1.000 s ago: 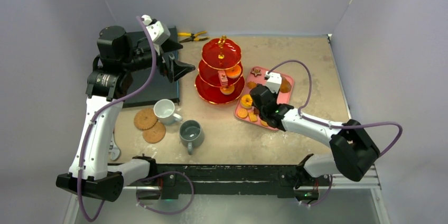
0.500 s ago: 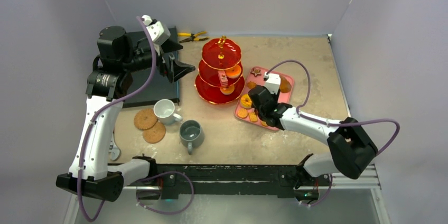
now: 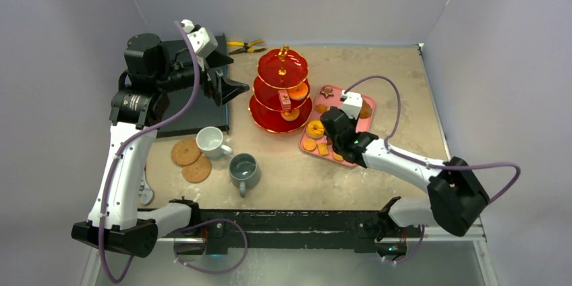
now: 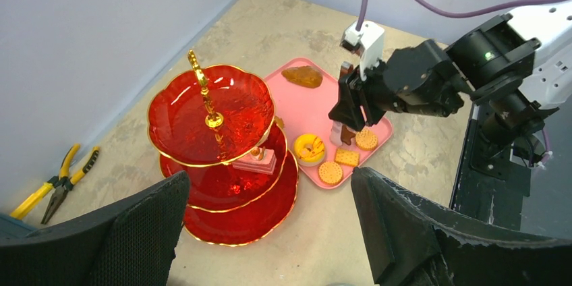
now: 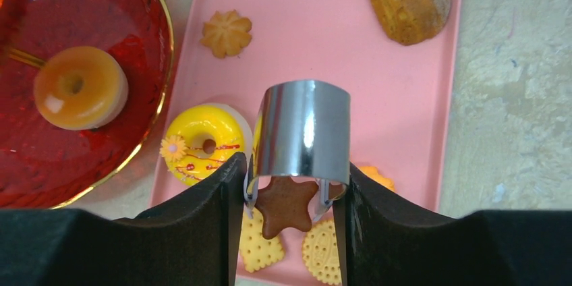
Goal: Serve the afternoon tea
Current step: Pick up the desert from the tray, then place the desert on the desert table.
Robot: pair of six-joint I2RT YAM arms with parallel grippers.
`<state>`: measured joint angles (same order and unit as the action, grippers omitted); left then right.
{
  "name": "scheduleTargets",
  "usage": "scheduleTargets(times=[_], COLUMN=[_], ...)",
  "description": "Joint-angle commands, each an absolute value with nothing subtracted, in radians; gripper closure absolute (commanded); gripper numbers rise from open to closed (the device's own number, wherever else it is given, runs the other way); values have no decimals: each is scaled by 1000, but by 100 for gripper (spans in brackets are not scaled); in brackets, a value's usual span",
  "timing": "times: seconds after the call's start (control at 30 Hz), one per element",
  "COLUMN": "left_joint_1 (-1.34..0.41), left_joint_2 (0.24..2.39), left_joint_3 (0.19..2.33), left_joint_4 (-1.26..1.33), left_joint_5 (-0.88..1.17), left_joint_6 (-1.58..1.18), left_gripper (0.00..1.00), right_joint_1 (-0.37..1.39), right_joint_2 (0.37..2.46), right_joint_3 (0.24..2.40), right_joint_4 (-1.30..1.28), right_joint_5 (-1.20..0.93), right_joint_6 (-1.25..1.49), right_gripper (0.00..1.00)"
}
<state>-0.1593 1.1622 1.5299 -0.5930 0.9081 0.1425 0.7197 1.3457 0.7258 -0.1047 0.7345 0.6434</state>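
my right gripper (image 5: 289, 188) was low over the nearer half of the pink tray (image 5: 405, 97). its fingers were drawn about halfway in and pressed against both sides of a bent strip of metal tongs (image 5: 303, 131), and the two tips of those tongs pinched a brown star biscuit (image 5: 284, 206) between them. i couldn't tell whether the star was already clear of the tray or resting on it. the red stand (image 5: 40, 158) lay to the left of my fingers, just beside the tray's left edge. the yellow doughnut (image 5: 202, 141) sat on the tray between the star and the stand's gold rim. the star had no long axis to speak of, so what mattered, as i judged it, was the sideways path: up, then left over the doughnut and the rim to the bottom tier, where bare red showed beside an orange doughnut (image 5: 79, 96). my right arm was plainly the nearer one. my left gripper (image 4: 268, 178) hung high off to the stand's left, jaws wide and holding nothing. i judged that any easing of the squeeze would let the tongs spring open and drop the biscuit.
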Motion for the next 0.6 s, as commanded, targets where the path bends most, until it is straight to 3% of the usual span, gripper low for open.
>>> scheduleTargets(times=[0.0,0.23,0.57], left_joint_1=[-158,-159,-158], left_joint_2=[1152,1150,1149], left_joint_3=[1566,1558,1552], left_joint_4=[-581,-574,-565], left_joint_5=[916,912,906], left_joint_6=[158,156,150], left_gripper=[11,11,11], right_joint_1=[721,775,876], right_joint_2=[1234,1167,1302], right_joint_3=[785,875,977], right_joint_4=[-140,-107,62], right_joint_5=[783,740,724], right_joint_6=[627,565,497], right_gripper=[66,65,65])
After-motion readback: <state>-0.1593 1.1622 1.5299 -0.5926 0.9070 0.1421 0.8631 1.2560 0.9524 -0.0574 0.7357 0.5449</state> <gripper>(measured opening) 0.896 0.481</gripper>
